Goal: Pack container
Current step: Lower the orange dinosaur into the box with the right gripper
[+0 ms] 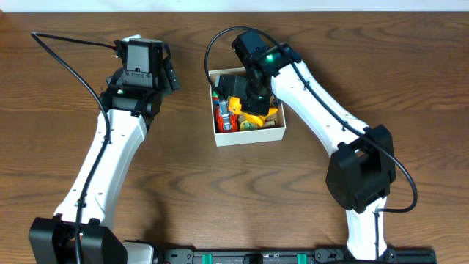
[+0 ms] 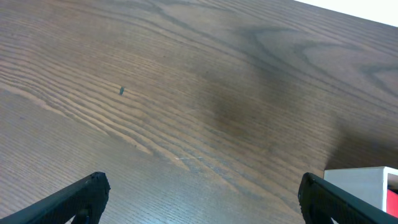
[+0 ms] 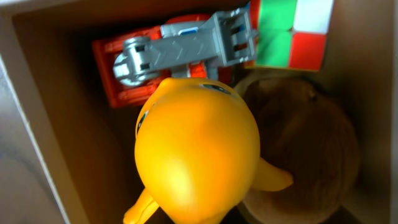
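Note:
The container (image 1: pixel 249 136) is a square white-walled box with a tan inside, at the middle back of the table. My right gripper (image 1: pixel 248 99) reaches down into it. In the right wrist view a yellow toy (image 3: pixel 196 149) fills the middle and hides the fingers, which appear shut on it. Under it lie a red and grey toy vehicle (image 3: pixel 180 50), a coloured cube (image 3: pixel 292 31) and a brown round thing (image 3: pixel 305 143), with the container's wall (image 3: pixel 37 112) at the left. My left gripper (image 1: pixel 143 48) is open and empty over bare wood (image 2: pixel 202 199), left of the container.
The wooden table's far edge (image 1: pixel 330 6) runs along the back. A corner of the white container (image 2: pixel 367 180) shows at the lower right of the left wrist view. A black cable (image 1: pixel 69 66) loops over the table's left side.

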Robot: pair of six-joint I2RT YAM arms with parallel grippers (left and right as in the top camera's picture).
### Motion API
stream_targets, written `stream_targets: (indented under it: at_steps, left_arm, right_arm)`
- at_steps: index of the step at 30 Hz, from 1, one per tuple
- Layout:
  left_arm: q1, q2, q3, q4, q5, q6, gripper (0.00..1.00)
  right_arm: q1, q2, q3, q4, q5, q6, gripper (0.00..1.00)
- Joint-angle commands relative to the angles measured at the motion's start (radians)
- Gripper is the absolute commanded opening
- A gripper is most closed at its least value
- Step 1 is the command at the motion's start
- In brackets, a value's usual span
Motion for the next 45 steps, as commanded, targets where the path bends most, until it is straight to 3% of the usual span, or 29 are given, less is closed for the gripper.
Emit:
stream_targets:
  at_steps: [1,32,37,45]
  left_arm:
    - [0.006,-0.004,0.015,-0.003,-0.002,-0.005,0.98]
    - [0.006,-0.004,0.015,-0.003,-0.002,-0.005,0.98]
    - [0.006,-0.004,0.015,-0.003,-0.002,-0.005,0.98]
    - [0.006,-0.004,0.015,-0.003,-0.002,-0.005,0.98]
  right_arm:
    - [0.007,-0.022,0.003,-0.012,0.024,-0.006,0.01]
    - [0.012,-0.195,0.005,0.049,0.281,-0.126,0.01]
    - [0.013,-0.195,0.005,-0.003,0.249,-0.126,0.01]
    - [0.015,-0.193,0.005,-0.102,0.038,-0.127,0.01]
